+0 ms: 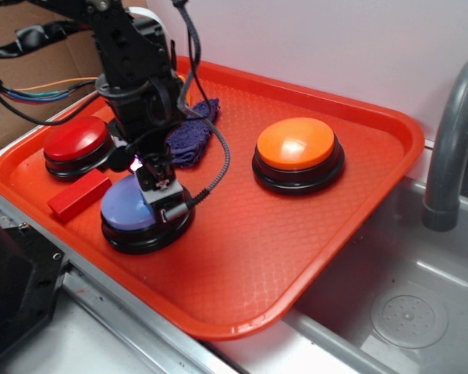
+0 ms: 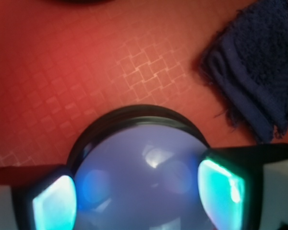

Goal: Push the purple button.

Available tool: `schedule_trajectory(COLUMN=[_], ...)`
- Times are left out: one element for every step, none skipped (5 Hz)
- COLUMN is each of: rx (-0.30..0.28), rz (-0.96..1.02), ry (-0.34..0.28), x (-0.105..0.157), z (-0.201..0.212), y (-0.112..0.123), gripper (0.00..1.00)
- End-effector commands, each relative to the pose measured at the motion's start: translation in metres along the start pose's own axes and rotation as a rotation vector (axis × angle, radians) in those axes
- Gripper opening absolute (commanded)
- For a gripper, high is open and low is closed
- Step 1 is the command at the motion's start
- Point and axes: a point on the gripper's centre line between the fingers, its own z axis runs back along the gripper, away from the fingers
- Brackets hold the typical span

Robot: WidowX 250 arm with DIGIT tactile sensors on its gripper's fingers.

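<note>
The purple button [image 1: 127, 209], a pale lavender dome on a black base, sits at the front left of the orange tray [image 1: 312, 249]. My gripper [image 1: 156, 181] is directly on top of its right part, pointing down. In the wrist view the dome [image 2: 149, 143] fills the lower middle. The gripper [image 2: 137, 194] is open, and its two fingertips [image 2: 55, 206] glow cyan at either side of the dome, right at its surface. I cannot tell whether the dome is pressed in.
An orange button [image 1: 296, 152] sits at the tray's right. A red button [image 1: 78, 140] and a red block [image 1: 78, 193] are at the left. A dark purple-blue cloth [image 1: 193, 132] lies behind the gripper and shows in the wrist view [image 2: 254, 67]. A sink [image 1: 405, 312] and grey faucet [image 1: 452, 132] are on the right.
</note>
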Motion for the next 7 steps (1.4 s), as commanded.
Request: schedule_trajectory(rx=[-0.021, -0.001, 0.033, 0.026, 0.009, 0.016, 0.023], rz=[0.007, 0.003, 0.028, 0.061, 0.068, 0.097, 0.108], ry=[-0.014, -0.013, -0.03, -0.099, -0.08, -0.077, -0.064], x=[-0.013, -0.012, -0.014, -0.022, -0.023, -0.024, -0.023], z=[0.002, 0.019, 0.046, 0.065, 0.058, 0.064, 0.065], y=[0.009, 0.008, 0.009, 0.01, 0.013, 0.018, 0.023], gripper=[1.0, 1.0, 1.0, 1.0, 1.0, 1.0, 1.0])
